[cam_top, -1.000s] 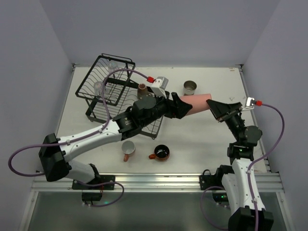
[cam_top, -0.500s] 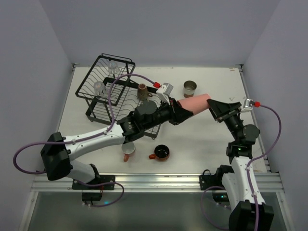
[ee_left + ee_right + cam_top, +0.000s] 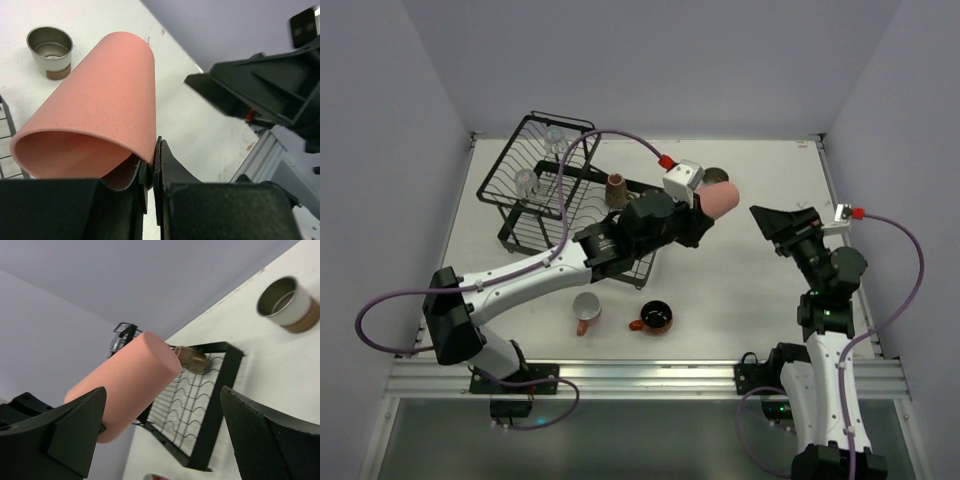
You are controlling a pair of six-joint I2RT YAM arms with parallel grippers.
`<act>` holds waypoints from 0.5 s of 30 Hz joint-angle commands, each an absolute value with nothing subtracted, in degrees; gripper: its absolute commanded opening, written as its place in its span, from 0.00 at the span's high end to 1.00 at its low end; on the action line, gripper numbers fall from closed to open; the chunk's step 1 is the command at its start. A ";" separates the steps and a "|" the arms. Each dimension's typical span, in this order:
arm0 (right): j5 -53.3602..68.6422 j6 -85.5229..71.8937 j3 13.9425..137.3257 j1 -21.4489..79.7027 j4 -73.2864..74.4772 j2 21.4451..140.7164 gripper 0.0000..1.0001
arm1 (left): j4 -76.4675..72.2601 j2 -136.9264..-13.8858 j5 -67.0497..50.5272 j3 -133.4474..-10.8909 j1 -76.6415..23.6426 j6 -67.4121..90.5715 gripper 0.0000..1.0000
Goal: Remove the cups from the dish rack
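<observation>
The salmon-pink tumbler (image 3: 100, 95) is being clamped at its rim by the left gripper (image 3: 150, 162). The right gripper (image 3: 772, 228) is being held wide apart nearby.

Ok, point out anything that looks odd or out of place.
The salmon-pink tumbler hangs sideways above the table, pinched only at its rim by the left fingers, which looks like a thin hold. Nothing looks spilled or broken.

Clear gap between tumbler (image 3: 718, 197) and right tool (image 3: 768, 228)
</observation>
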State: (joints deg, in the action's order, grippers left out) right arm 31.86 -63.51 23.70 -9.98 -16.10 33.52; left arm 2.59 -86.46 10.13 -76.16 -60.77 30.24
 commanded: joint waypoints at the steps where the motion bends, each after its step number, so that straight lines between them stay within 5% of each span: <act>1: 23.48 -49.77 30.66 -9.93 -2.04 32.95 0.01 | 15.36 -89.20 12.57 -84.27 -61.52 22.33 1.00; 15: 7.03 -40.08 39.64 -10.02 6.94 35.33 0.01 | 41.91 -98.87 17.40 -93.51 -70.66 14.77 1.00</act>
